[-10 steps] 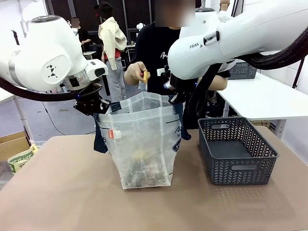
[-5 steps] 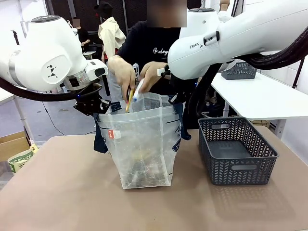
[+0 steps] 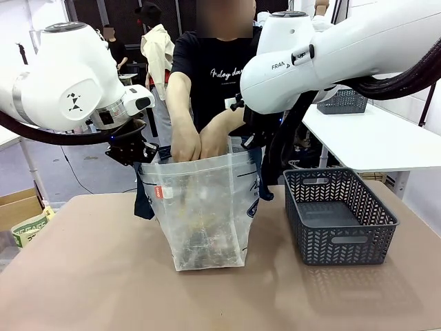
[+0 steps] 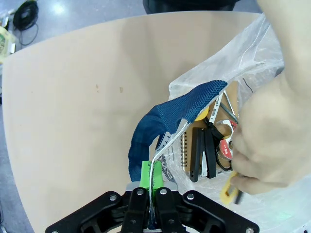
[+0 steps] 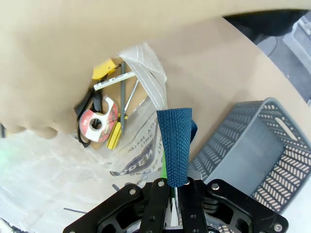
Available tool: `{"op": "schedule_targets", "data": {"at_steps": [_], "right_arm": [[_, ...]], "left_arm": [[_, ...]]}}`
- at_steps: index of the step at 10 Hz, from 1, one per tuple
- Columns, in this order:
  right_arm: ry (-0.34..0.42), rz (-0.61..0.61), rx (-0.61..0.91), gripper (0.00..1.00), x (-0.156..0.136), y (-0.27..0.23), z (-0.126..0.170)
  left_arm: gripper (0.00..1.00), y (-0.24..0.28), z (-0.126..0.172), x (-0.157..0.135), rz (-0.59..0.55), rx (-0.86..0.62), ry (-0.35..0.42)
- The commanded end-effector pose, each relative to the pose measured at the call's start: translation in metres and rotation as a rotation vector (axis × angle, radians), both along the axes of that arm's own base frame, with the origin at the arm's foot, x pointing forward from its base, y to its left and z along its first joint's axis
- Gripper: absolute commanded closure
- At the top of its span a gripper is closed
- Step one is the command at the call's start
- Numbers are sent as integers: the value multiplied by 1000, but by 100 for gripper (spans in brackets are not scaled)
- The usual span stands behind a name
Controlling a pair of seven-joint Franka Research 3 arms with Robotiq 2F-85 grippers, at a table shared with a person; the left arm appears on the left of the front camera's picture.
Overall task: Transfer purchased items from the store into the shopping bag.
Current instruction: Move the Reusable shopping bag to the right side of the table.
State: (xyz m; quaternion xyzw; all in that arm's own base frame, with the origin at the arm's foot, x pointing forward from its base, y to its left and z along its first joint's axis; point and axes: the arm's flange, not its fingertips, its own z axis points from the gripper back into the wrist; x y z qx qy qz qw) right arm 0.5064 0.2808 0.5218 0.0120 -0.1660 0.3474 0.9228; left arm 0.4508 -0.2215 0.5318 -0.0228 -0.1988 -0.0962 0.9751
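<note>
Front view: person's hands (image 3: 185, 146) reach into the shopping bag (image 3: 203, 214) at the bench's (image 3: 83, 276) centre.
Left end effector (image 3: 136, 150) is clamped on the bag's rim at 9 o'clock, right end effector (image 3: 249, 138) on the rim at 3 o'clock; purchased items (image 4: 206, 145) lie inside. Judged best: hold the mouth taut and motionless while items drop.

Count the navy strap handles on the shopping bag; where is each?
2. One handle is pinched in the left gripper, the other handle in the right gripper, on opposite sides of the shopping bag. None seems hidden.
</note>
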Motion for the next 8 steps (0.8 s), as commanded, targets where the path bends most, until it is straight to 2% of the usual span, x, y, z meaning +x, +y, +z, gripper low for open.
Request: {"op": "schedule_targets", "data": {"at_steps": [1,8], "right_arm": [[2,-6,0,100,0,-1,0],[2,-6,0,100,0,-1,0]], "left_arm": [[100,2,2,-3,19,-2,0],[100,2,2,-3,19,-2,0]]}}
